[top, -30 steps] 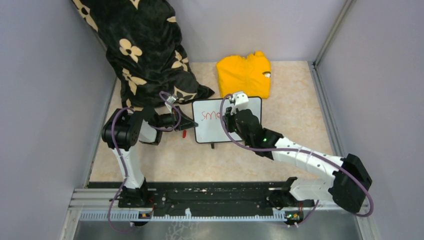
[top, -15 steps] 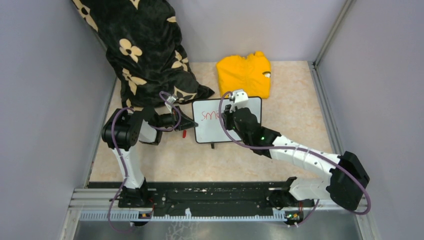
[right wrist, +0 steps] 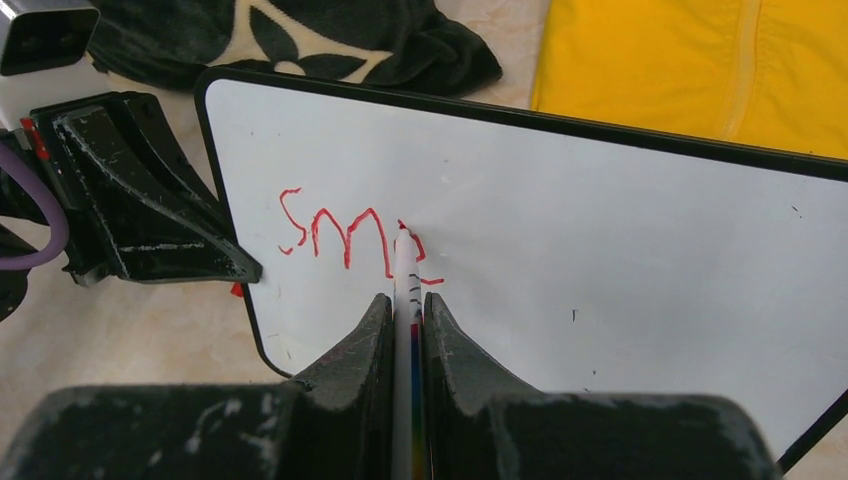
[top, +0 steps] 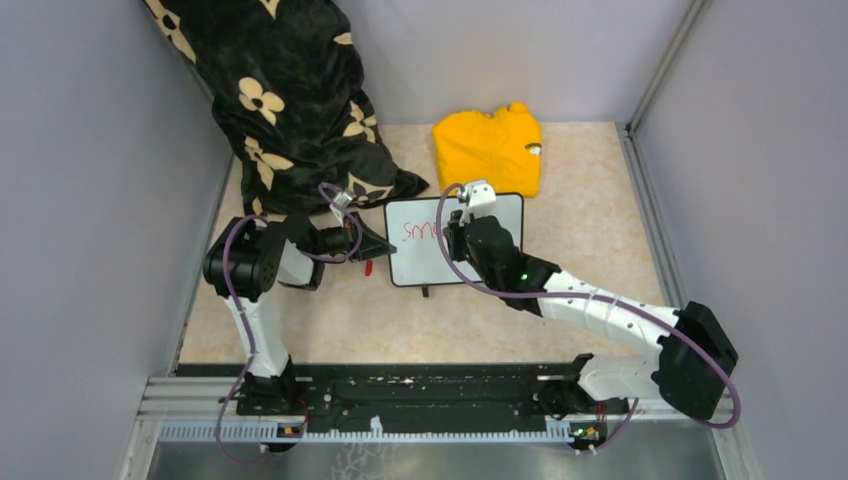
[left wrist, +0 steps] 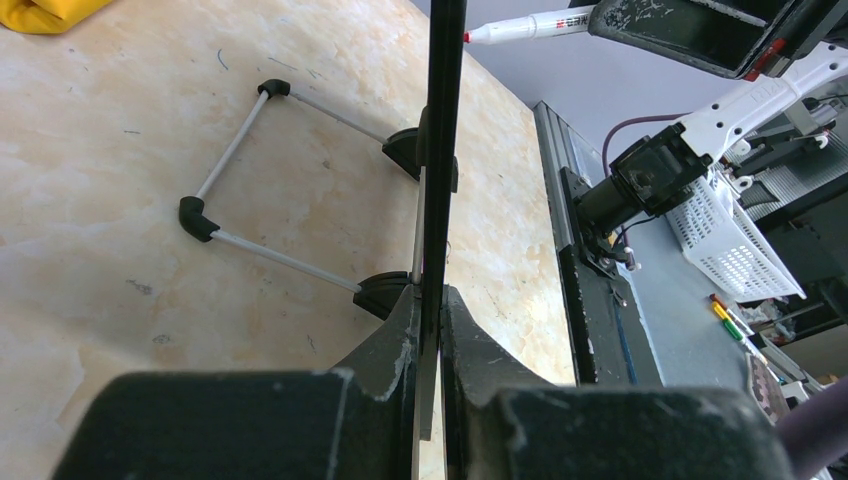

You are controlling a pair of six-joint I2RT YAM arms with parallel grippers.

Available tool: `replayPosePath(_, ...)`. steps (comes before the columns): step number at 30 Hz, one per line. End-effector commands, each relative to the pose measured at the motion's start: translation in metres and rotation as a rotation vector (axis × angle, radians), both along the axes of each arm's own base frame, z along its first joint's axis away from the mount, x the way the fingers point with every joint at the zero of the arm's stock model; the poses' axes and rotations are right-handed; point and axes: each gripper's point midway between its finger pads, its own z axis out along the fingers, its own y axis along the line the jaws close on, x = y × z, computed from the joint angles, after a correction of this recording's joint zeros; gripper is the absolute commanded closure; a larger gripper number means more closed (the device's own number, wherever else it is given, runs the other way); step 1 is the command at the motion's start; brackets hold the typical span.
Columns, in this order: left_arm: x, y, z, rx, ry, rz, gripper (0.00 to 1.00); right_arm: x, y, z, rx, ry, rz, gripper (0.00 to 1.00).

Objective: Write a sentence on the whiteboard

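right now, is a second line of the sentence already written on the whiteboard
No, the whiteboard carries only the start of the sentence, a few red letters on one line.

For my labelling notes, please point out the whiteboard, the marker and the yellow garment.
whiteboard [right wrist: 650, 260], right wrist view, bare white surface on its right half.
marker [right wrist: 404, 270], right wrist view, white barrel just behind the tip.
yellow garment [top: 487, 150], top external view, middle of the cloth.

Partial red sentence [top: 421, 231] on whiteboard [top: 412, 263]
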Motion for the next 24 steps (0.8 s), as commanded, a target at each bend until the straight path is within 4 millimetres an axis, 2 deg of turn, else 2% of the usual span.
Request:
replayPosePath(1, -0.003, -0.003, 0.024, -0.031, -0.210, -0.025, 1.00, 0.002, -0.007, 0.003, 0.008, -0.007, -0.031, 1.00)
replayPosePath(11, -0.003, -0.003, 0.024, -0.030, -0.209, -0.025, 1.00, -0.011, -0.010, -0.022, 0.002, 0.051, -0.003, 1.00)
replayPosePath(16, -0.003, -0.003, 0.024, -0.030, -0.212, -0.025, 1.00, -0.015, -0.011, -0.026, 0.003, 0.063, 0.007, 1.00)
replayPosePath(19, -0.004, -0.003, 0.024, -0.030, -0.209, -0.027, 1.00, -0.015, -0.009, -0.016, 0.027, 0.048, 0.014, 1.00)
replayPosePath(24, -0.004, -0.004, 0.024, -0.029, -0.211, -0.029, 1.00, -0.013, -0.003, 0.016, 0.095, -0.005, 0.030, 1.00)
